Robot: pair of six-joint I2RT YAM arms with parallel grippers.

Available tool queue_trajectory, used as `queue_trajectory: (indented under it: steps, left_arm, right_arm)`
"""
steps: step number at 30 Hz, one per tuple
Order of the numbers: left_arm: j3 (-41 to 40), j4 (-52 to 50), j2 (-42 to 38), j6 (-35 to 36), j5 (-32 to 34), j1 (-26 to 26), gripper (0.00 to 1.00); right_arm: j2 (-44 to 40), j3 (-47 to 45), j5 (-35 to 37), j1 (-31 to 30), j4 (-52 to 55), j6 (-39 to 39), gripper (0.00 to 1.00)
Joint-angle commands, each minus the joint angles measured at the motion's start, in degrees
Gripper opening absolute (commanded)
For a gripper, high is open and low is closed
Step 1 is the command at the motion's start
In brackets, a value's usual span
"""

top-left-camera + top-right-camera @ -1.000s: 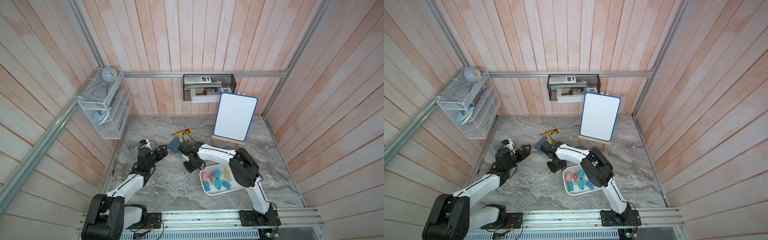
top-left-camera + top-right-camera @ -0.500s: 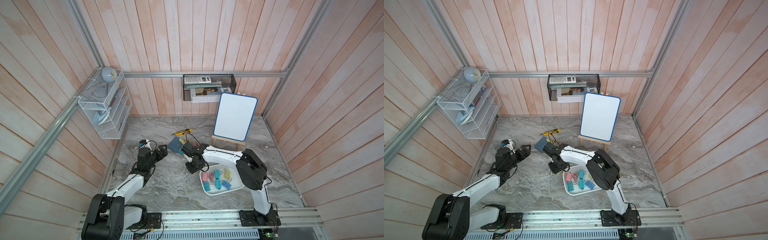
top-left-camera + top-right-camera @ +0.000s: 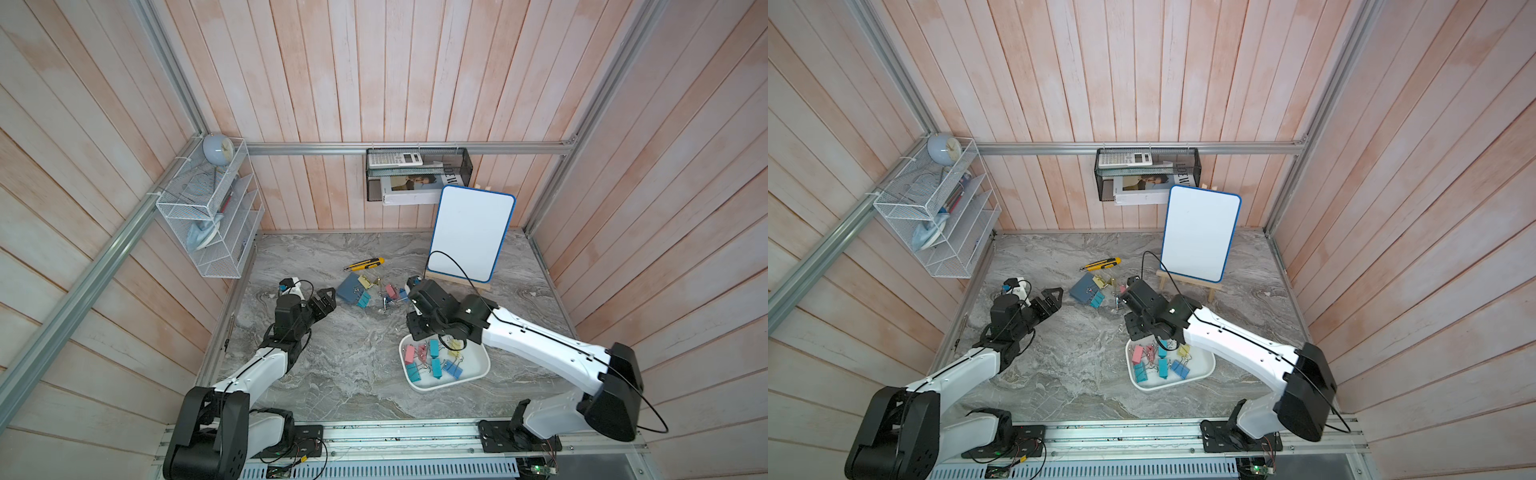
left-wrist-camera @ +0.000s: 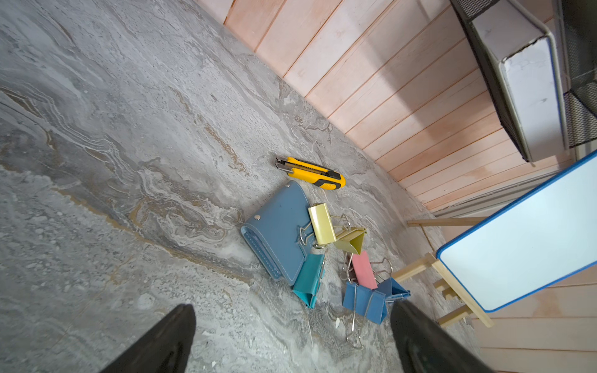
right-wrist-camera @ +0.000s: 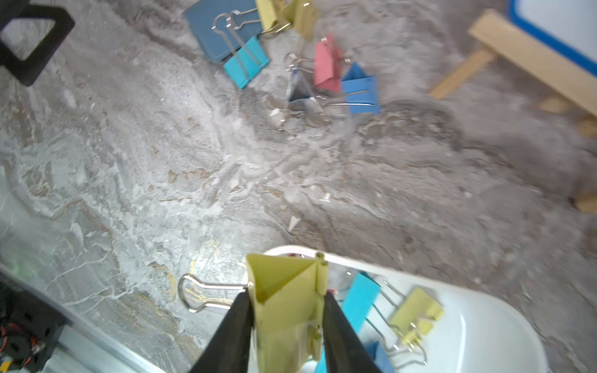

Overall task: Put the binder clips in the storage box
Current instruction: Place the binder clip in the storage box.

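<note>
My right gripper (image 5: pixel 286 297) is shut on a yellow binder clip (image 5: pixel 281 277), held over the far-left rim of the white storage box (image 5: pixel 484 310). In both top views that gripper (image 3: pixel 419 332) (image 3: pixel 1140 330) sits at the box's (image 3: pixel 478 368) (image 3: pixel 1206 370) far-left corner. Several pink, teal, blue and yellow clips lie inside the box. Loose clips remain on the table: teal (image 4: pixel 308 281), yellow (image 4: pixel 321 224), pink (image 4: pixel 364 269), blue (image 4: pixel 363 300). My left gripper (image 4: pixel 292 308) (image 3: pixel 326 297) stands open and holds nothing, just short of that pile.
A blue-grey pad (image 4: pixel 277 232) touches the loose clips, with a yellow-and-black utility knife (image 4: pixel 310 172) behind it. A whiteboard on a wooden easel (image 3: pixel 469 232) stands at the back right. A white wire rack (image 3: pixel 212 216) and black mesh basket (image 3: pixel 417 172) hang on the walls.
My right gripper has moved from beside the loose pile rightward to the box's edge, carrying the yellow clip. The left arm has stayed still.
</note>
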State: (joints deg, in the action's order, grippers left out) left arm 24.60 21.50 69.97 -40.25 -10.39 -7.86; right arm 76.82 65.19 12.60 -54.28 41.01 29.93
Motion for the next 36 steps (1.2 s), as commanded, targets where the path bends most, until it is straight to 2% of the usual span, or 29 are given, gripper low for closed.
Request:
queue_trajectory:
  steps: [1, 6, 9, 12, 17, 22, 27, 30, 33, 36]
  left_arm:
    - [0.35, 1.81, 0.72, -0.18, -1.30, -0.55, 1.00]
    - [0.56, 1.45, 0.77, 0.30, -1.07, -1.25, 1.00]
    - [0.63, 1.37, 0.70, 0.44, -0.86, -1.48, 1.00]
    - [0.64, 1.31, 0.76, 0.48, -0.77, -1.56, 1.00]
    - [0.94, 0.07, 0.08, 1.61, 0.31, -1.95, 1.00]
    - [1.20, -1.50, -1.10, 3.12, 1.77, -2.60, 1.00]
    - [1.04, -0.64, -0.60, 3.04, 2.18, -3.73, 1.00]
    - [1.58, -0.17, 0.78, 2.98, 1.67, -4.68, 1.00]
    - [1.70, -0.07, 0.90, 2.89, 1.60, -5.06, 1.00]
    - [1.51, -0.37, 0.28, 3.07, 1.99, -5.15, 1.00]
  right_arm:
    - [-8.36, -8.10, 10.55, 1.14, 2.94, 5.68, 0.35]
    - [-20.59, -18.32, 6.17, 9.40, 4.51, 10.20, 0.35]
    - [-22.87, -22.49, 3.75, 12.04, 3.58, 11.62, 0.35]
    - [-20.44, -24.85, 3.20, 12.70, 1.89, 12.20, 0.35]
    - [-11.78, -26.12, 4.54, 13.65, -2.73, 12.02, 0.36]
    - [-4.81, -25.44, 4.89, 14.57, -6.01, 10.59, 0.43]
    - [-2.34, -19.53, 3.83, 14.69, -2.52, 8.57, 0.56]
    - [-1.46, -11.94, 4.41, 14.56, 1.41, 3.88, 0.57]
    - [-0.05, -7.44, 2.93, 14.06, -2.15, 0.91, 0.57]
    - [4.68, -3.18, 1.53, 13.95, -5.70, 1.31, 0.57]
